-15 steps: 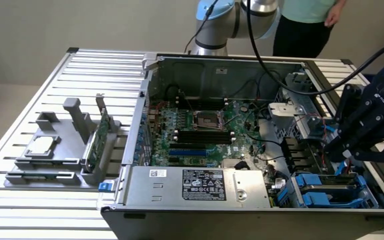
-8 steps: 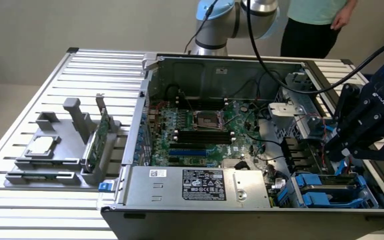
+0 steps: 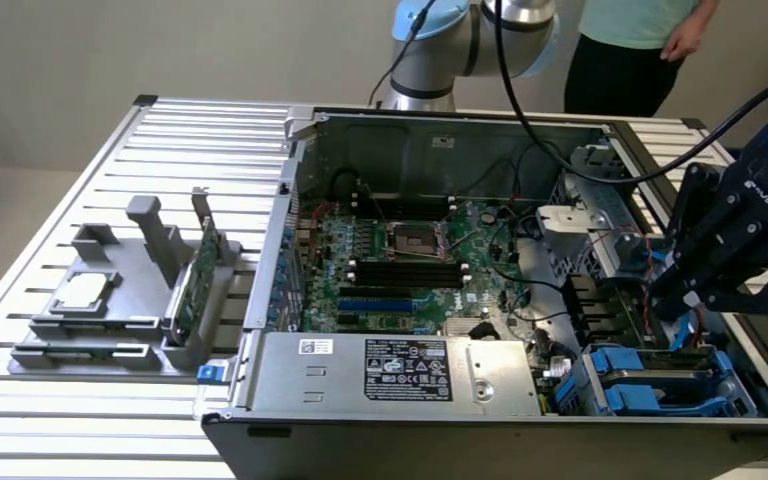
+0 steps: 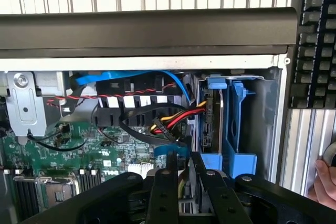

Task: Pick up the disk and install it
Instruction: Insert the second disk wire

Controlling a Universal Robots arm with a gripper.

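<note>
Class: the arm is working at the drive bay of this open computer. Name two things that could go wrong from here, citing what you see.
1. The red, yellow and black cable bundle lies right beside the disk in its blue-railed bay, close ahead of the gripper; it could get snagged or pinched.
2. A person's hand rests just outside the case wall, near the arm's working space, and could be struck.

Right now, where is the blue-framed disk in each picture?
Exterior view: the disk sits in the drive bay at the computer case's near corner, toward the exterior view's right, just below the robot's hand.
Wrist view: the disk stands on edge between blue carrier rails, just beyond the hand.
Shared landmark: the green motherboard beside the bay.
</note>
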